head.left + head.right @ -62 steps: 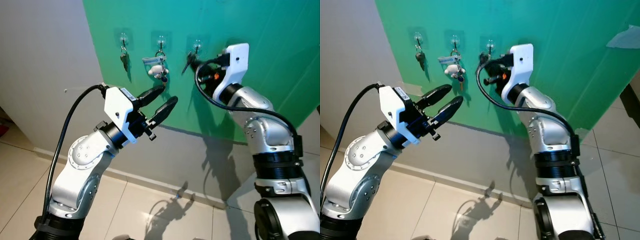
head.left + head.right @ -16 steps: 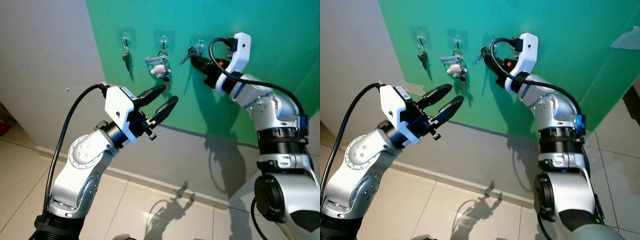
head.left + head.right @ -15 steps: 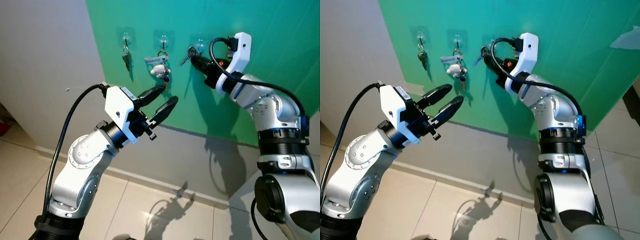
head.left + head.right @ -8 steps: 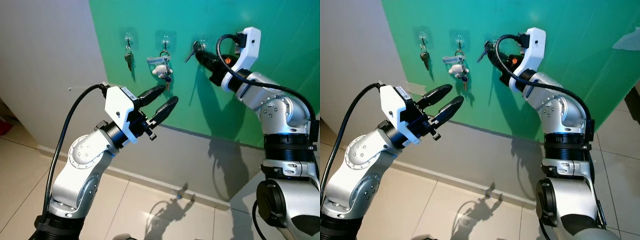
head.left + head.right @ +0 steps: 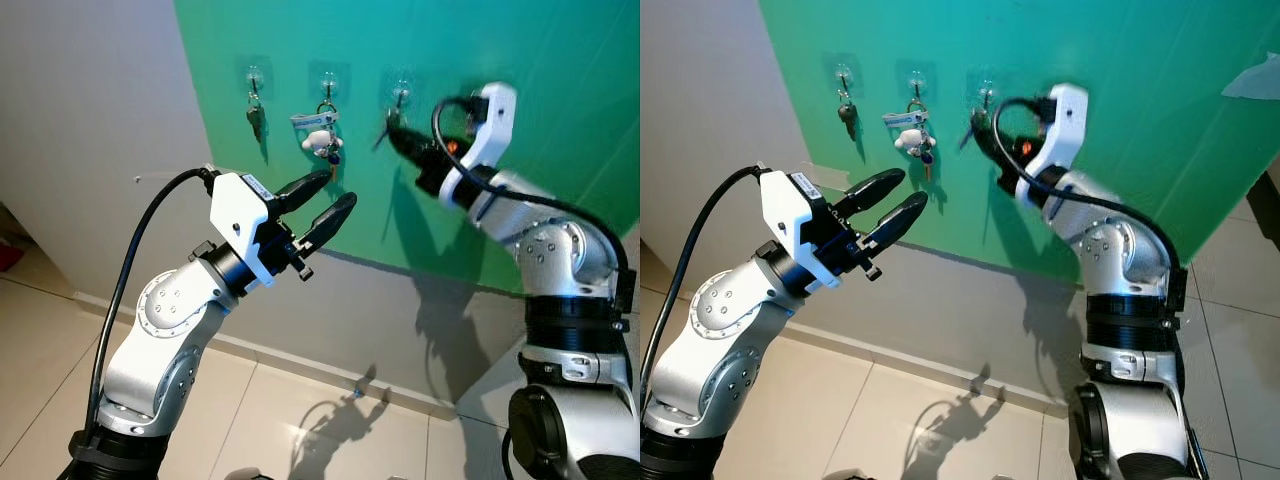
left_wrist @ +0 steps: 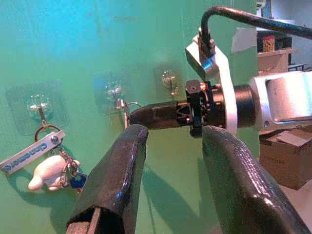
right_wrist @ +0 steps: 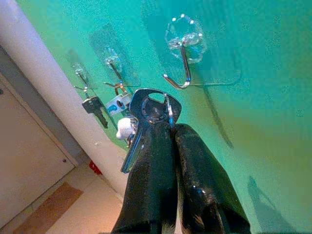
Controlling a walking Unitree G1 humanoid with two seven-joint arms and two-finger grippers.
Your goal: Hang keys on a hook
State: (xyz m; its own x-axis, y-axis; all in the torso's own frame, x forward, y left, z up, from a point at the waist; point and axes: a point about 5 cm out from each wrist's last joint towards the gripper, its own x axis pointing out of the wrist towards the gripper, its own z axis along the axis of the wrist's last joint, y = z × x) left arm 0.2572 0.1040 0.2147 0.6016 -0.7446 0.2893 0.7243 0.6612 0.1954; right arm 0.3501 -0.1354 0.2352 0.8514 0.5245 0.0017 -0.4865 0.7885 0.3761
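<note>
**Keys right under the third hook, not hung yet**

Head views: the right tool [image 5: 395,133] is up against the green wall panel [image 5: 560,120], just below the third hook [image 5: 401,92] in the row, counting from the panel's left edge. It's clenched on the keys [image 7: 146,117], though from up here they're just a dark blur at the fingertips. The first hook [image 5: 253,75] already has a single dark key [image 5: 254,120], and the middle hook [image 5: 325,78] carries a tagged bunch with a white charm [image 5: 320,140]. The left tool [image 5: 318,205] hangs well clear in front of the grey wall below, fingers spread, holding nothing.

Left wrist view: looking between its own parted fingers you see the right tool's black fingers pointing at the third hook, with a further free hook [image 6: 169,80] beyond it towards the panel's right side.

Right wrist view: best look. The key ring sits pinched between the closed fingers, just under the hook's upturned tip and apart from it; a blade dangles down.

What could go wrong, I'd guess: the ring opening is small and partly covered by the fingers, so it may miss the tip and drop on release. Pushing hard could also peel the stick-on pad. Plenty of open panel to the right; the left is tighter with that tagged bunch nearby
</note>
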